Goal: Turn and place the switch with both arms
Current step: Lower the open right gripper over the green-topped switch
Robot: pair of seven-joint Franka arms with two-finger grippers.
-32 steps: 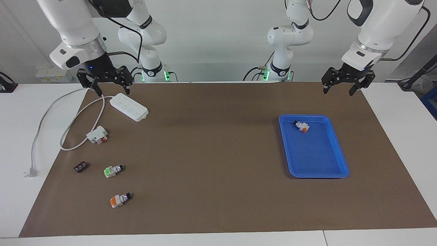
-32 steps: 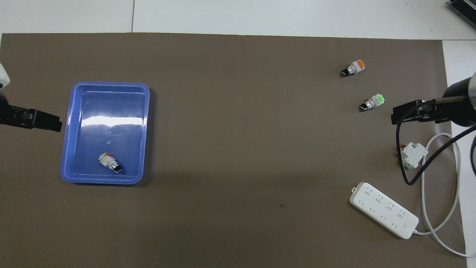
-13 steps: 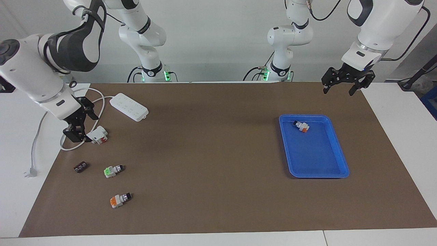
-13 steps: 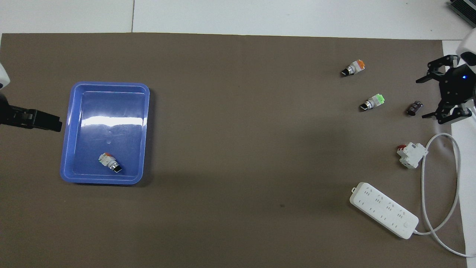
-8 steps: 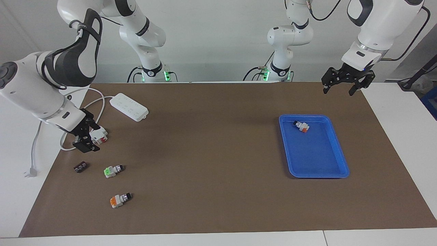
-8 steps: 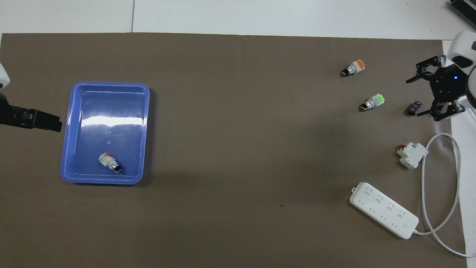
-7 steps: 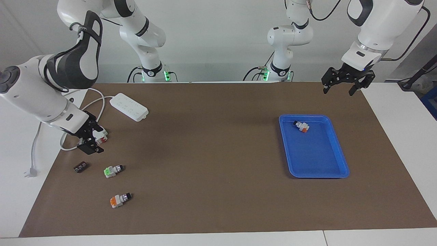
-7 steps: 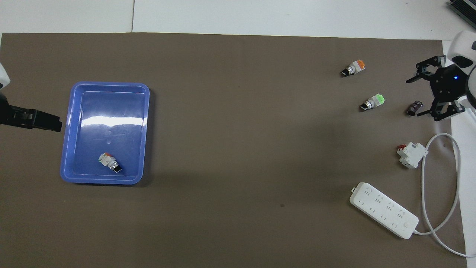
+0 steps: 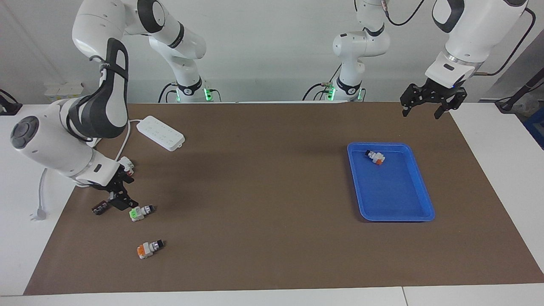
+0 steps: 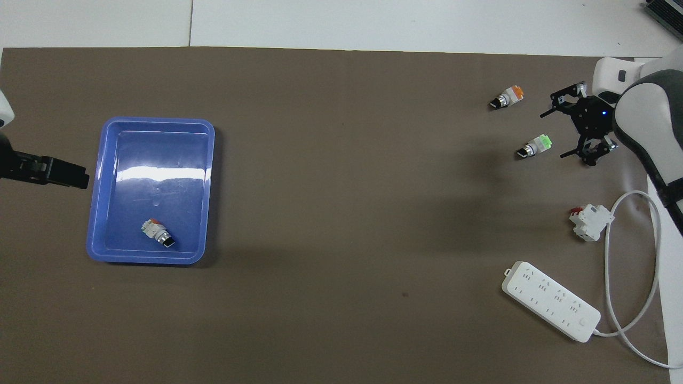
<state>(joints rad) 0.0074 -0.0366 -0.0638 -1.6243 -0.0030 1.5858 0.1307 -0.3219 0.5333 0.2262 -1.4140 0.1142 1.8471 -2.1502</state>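
Observation:
The switch [image 9: 140, 211] [image 10: 535, 145] lies on the brown mat toward the right arm's end of the table, its green end block pointing at the mat's edge. My right gripper [image 9: 121, 202] [image 10: 554, 135] hangs low and open just beside that green end, with nothing between its fingers. My left gripper [image 9: 420, 114] [image 10: 66, 176] waits open in the air over the mat's edge, beside the blue tray [image 9: 426, 203] [image 10: 155, 123], holding nothing.
An orange-ended switch [image 9: 375, 157] [image 10: 158, 233] lies in the tray. Another orange-ended one [image 9: 148, 249] [image 10: 507, 97] lies farther from the robots than the green one. A small black part [image 9: 100, 208], a white-and-red block [image 9: 126, 165] [image 10: 589, 221] and a power strip [image 9: 160, 133] [image 10: 549, 301] with its cable surround the right gripper.
The right arm has come down beside the green switch. The left arm has not moved.

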